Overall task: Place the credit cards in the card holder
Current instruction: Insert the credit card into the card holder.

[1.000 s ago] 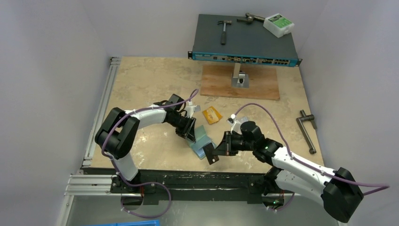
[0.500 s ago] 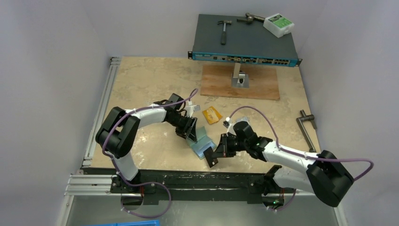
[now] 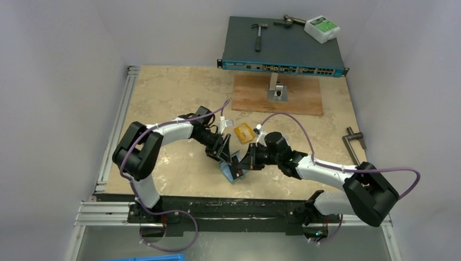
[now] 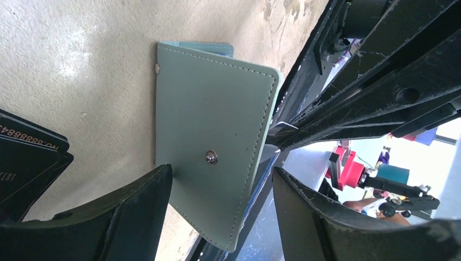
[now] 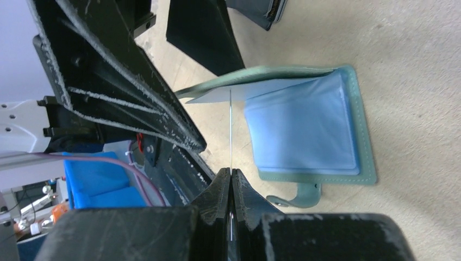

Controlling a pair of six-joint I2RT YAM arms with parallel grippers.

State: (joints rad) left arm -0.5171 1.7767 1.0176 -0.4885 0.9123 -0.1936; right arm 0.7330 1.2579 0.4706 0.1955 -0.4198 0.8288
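The small teal-green fold-over card holder [image 4: 212, 119] is found on the beige stone-patterned counter [image 3: 174, 98] near its front edge, between the two pincers. Its flap with the snap stud is raised off the pale blue lining [image 5: 304, 125] and is framed by the wide-spread fingers [image 4: 136, 217] of the left pincer [image 3: 222, 150]; whether they touch it cannot be told. A thin black plastic credit card [image 5: 230, 130], seen edge-on in the right wrist view, is clamped in the tightly closed right pincer [image 3: 240, 163], and its far edge is set at the gap between flap and lining. Compared with a second ago, the right arm is stretched further left and away from the front edge, so the card, formerly held off the holder's near corner, is now brought to its mouth. A flat orange credit card [image 3: 244, 132] is left unmoved on the counter just beyond.
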